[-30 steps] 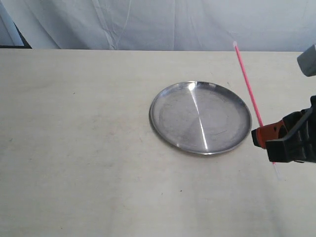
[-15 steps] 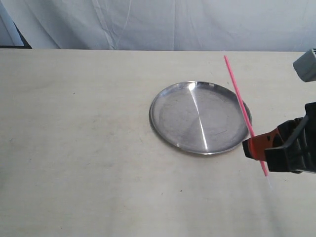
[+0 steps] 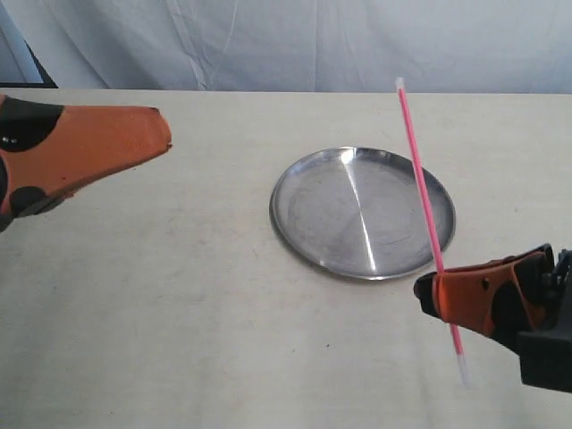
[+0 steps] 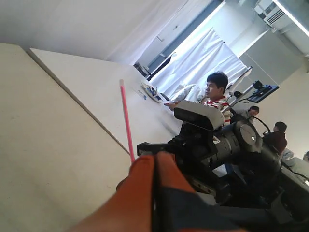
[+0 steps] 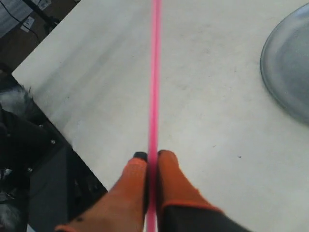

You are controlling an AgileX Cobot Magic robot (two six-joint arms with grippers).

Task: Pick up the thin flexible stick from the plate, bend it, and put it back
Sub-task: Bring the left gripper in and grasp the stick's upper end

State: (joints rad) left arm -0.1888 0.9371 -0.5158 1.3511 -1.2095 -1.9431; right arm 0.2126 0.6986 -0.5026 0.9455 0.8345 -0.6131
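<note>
Lower right of the frame: the right tool (image 3: 427, 293) is clamped on the stick (image 3: 420, 183), its orange fingers (image 5: 170, 180) pressed against either side of the rod. The stick is straight and near upright, off the plate. Its short lower end hangs below the grip, and its long upper end crosses in front of the plate's right rim. Left edge of the frame: the left tool (image 3: 161, 134) is raised, fingers together, holding nothing. Centre: the plate (image 3: 326, 214) lies flat on the bench (image 3: 179, 313).
</note>
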